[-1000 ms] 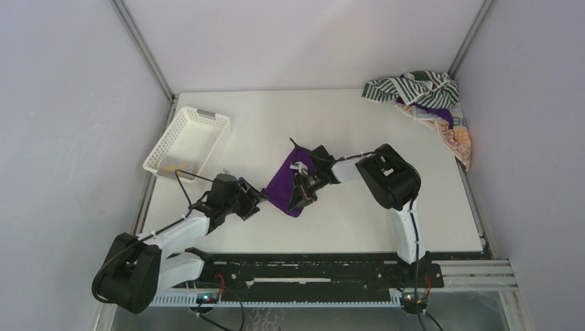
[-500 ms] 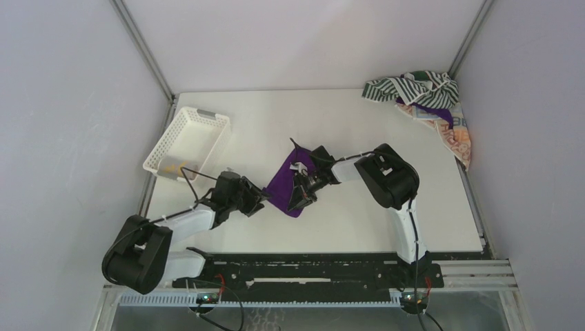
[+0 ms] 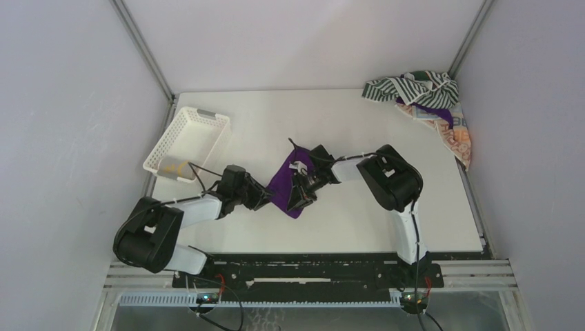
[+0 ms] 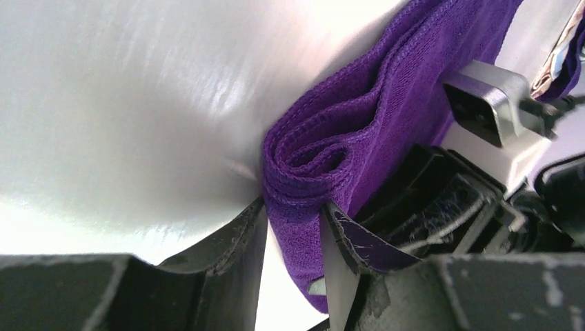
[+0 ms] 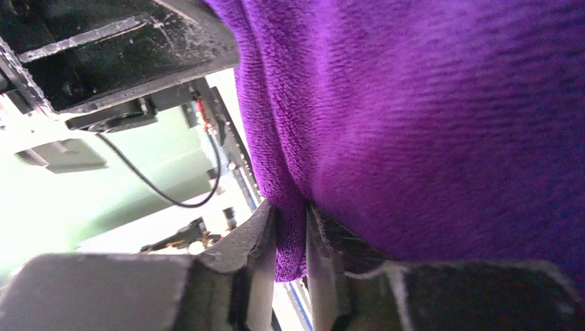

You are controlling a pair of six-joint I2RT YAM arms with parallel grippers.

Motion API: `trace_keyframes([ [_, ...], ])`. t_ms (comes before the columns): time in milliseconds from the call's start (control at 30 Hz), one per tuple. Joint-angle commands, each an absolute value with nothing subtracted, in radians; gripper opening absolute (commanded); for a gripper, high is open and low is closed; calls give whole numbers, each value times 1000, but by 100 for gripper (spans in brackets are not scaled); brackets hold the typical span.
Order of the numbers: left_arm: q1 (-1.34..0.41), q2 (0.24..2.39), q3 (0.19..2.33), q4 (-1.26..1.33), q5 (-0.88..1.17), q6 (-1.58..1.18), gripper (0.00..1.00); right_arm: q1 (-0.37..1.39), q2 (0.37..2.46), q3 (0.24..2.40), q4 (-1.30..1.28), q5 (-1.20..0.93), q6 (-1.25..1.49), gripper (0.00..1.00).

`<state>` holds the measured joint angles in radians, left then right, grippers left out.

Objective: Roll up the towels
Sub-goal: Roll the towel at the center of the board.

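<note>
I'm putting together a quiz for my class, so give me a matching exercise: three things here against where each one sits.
Things:
1. purple towel
2. white basket
3. green-and-white striped towel

Places:
A. far right corner
B. left edge
C. middle of the table

Pairs: 1-C, 2-B, 3-A

You have the towel [image 3: 281, 185] lying mid-worktop [image 3: 359, 221]. Its left end sits between the fingers of the left pincer [image 3: 262, 196]. Its near edge is caught between those of the right pincer [image 3: 300, 193], so the towel lies between the two. Left of the towel and behind it, the basket [image 3: 187, 141] stands by the worktop's left edge. Well right of the towel and behind it, a heap of towels [image 3: 424, 96] fills the far right corner.
</note>
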<state>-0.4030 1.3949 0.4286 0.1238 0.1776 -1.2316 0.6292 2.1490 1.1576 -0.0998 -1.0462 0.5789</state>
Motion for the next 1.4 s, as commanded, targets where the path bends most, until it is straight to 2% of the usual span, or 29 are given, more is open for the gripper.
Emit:
trace_keyframes([
  [0,-408,1481,428,-94,108,-1191,41,664,2014,1149,-197,-864,445,25],
  [167,-409,1486,431,-123,107,-1180,41,718,1842,1149,-284,-599,312,39],
  [367,-408,1495,450,-153,115,-1160,41,904,1689,1144,-328,-145,121,45],
  [567,-409,1508,462,-154,132,-1153,41,1112,1683,1098,-233,223,-21,49],
  [833,-409,1525,473,-153,146,-1143,41,1230,1792,1097,-181,504,-123,49],
  [1167,-409,1527,476,-158,149,-1140,41,1255,1918,1097,-188,570,-140,43],
  [1267,-409,1529,479,-161,151,-1140,41,1258,1928,1097,-197,553,-132,37],
  [1367,-409,1530,487,-163,156,-1140,41,1252,1927,1098,-211,503,-125,25],
])
